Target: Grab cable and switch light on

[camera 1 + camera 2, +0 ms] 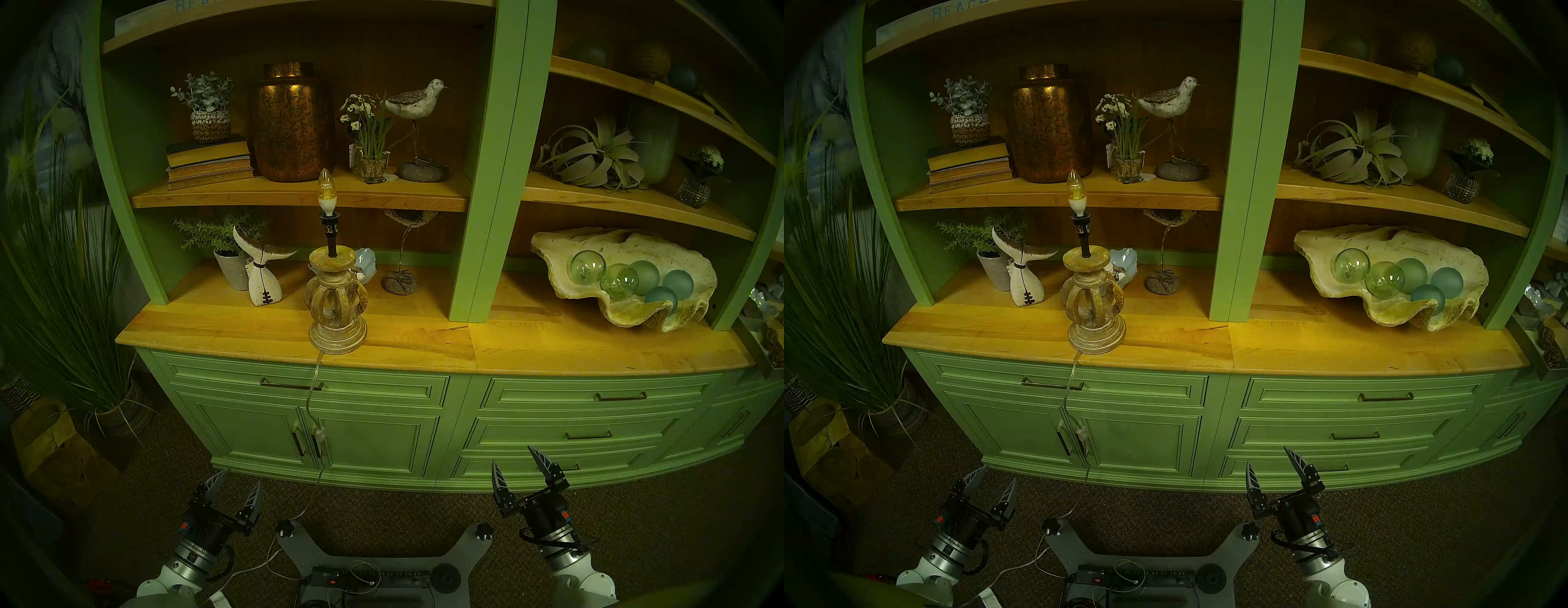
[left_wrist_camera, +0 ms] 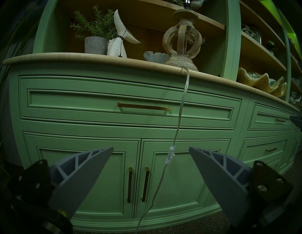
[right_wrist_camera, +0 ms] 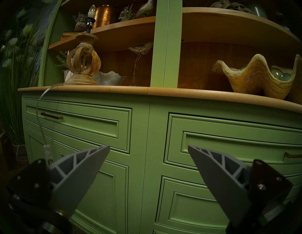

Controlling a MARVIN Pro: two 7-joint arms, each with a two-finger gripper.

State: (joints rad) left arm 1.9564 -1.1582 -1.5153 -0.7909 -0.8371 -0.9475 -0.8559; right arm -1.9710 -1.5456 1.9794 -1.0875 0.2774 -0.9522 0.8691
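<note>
Left wrist view: approach not yet begun, I have nothing in hand.

The cable (image 2: pixel 180 104) hangs from the light (image 1: pixel 337 293) on the table (image 1: pixel 551 344), down the cabinet front, its inline switch (image 2: pixel 170 154) ahead between the wide jaws of my left gripper (image 2: pixel 151 150). My right gripper (image 1: pixel 515 460), jaws wide too, sits well right. Next, I judge: reach forward and close on the switch.

lamp (image 1: pixel 338 303) on countertop (image 1: pixel 551 344), cable (image 1: pixel 312 390) hanging before, seemingly, doors (image 1: pixel 373 433)
</note>
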